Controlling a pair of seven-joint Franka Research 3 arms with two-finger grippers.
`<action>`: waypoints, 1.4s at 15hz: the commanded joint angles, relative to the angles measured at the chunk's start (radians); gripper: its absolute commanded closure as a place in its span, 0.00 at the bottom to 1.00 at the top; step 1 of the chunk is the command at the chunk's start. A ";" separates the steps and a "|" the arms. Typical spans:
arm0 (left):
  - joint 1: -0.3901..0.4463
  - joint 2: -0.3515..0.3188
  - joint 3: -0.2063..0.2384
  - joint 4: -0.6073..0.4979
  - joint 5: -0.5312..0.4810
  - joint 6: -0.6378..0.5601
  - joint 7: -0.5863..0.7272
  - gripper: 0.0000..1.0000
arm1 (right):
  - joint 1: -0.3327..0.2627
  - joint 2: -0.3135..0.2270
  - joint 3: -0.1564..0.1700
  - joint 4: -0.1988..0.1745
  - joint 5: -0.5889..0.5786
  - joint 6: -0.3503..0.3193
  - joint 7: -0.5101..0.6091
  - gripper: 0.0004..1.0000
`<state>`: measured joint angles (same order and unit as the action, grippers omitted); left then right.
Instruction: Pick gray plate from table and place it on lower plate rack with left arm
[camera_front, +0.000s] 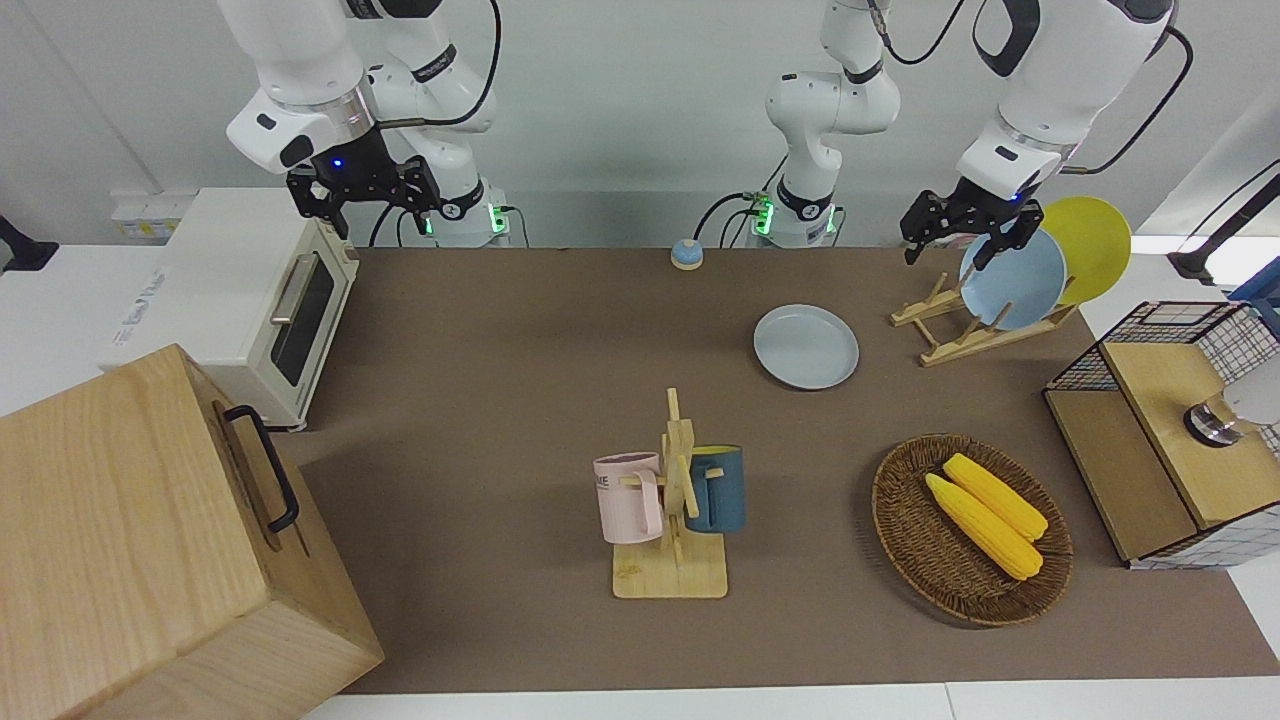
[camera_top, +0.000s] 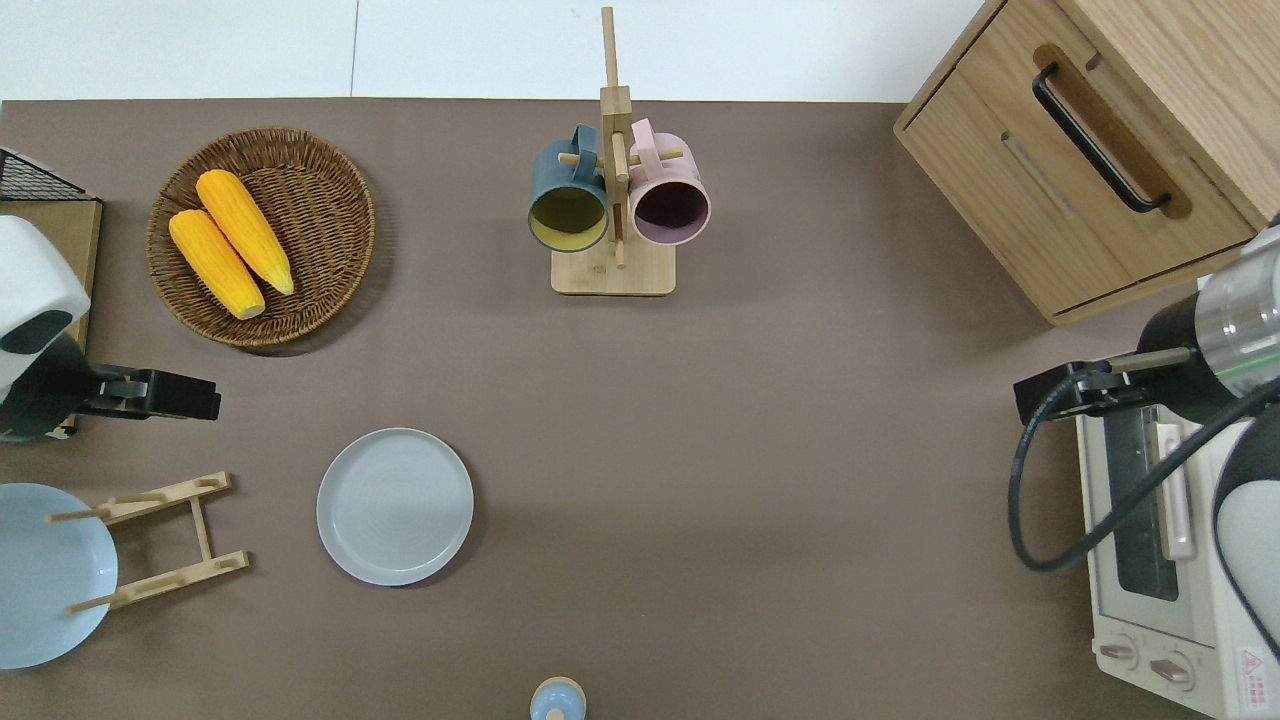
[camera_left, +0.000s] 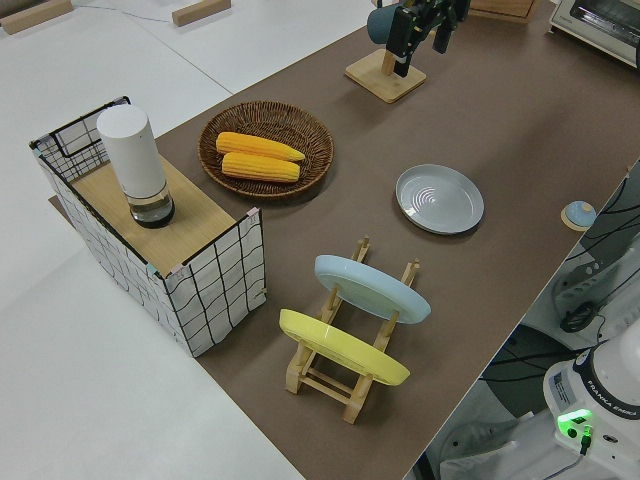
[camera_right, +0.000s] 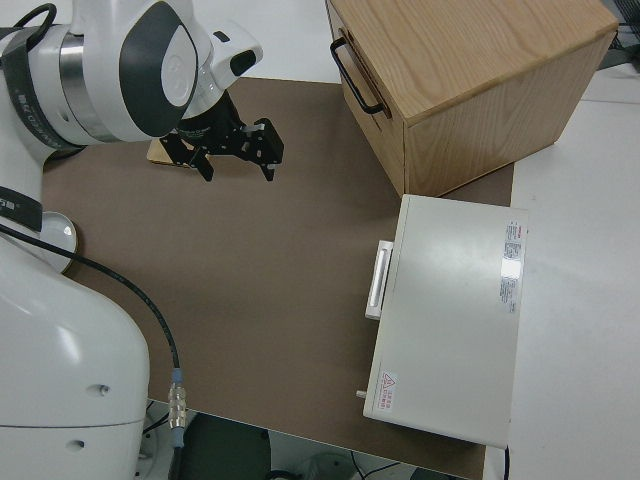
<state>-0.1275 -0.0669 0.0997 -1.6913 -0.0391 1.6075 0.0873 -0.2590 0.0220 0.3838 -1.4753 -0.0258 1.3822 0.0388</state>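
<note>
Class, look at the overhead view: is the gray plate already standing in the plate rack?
No, the gray plate lies flat on the table beside the rack.

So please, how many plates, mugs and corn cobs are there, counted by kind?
Plates: 3 (gray plate, light blue plate, yellow plate)
Mugs: 2 (pink mug, dark blue mug)
Corn cobs: 2
Total: 7

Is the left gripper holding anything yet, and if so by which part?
Nothing is held. The left gripper is open and empty; the gray plate lies flat on the table, untouched. The right arm is parked.
</note>
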 joint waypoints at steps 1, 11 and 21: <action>-0.015 0.013 0.020 0.030 0.012 -0.009 0.003 0.01 | -0.023 -0.002 0.020 0.006 -0.006 -0.011 0.012 0.02; -0.015 0.018 0.020 0.021 0.019 -0.026 -0.012 0.01 | -0.023 -0.002 0.021 0.007 -0.006 -0.011 0.012 0.02; -0.011 -0.063 0.020 -0.171 0.022 0.015 -0.023 0.01 | -0.023 -0.002 0.020 0.007 -0.006 -0.011 0.012 0.02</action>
<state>-0.1250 -0.0649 0.1079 -1.7483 -0.0376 1.5713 0.0795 -0.2590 0.0220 0.3838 -1.4753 -0.0258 1.3822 0.0388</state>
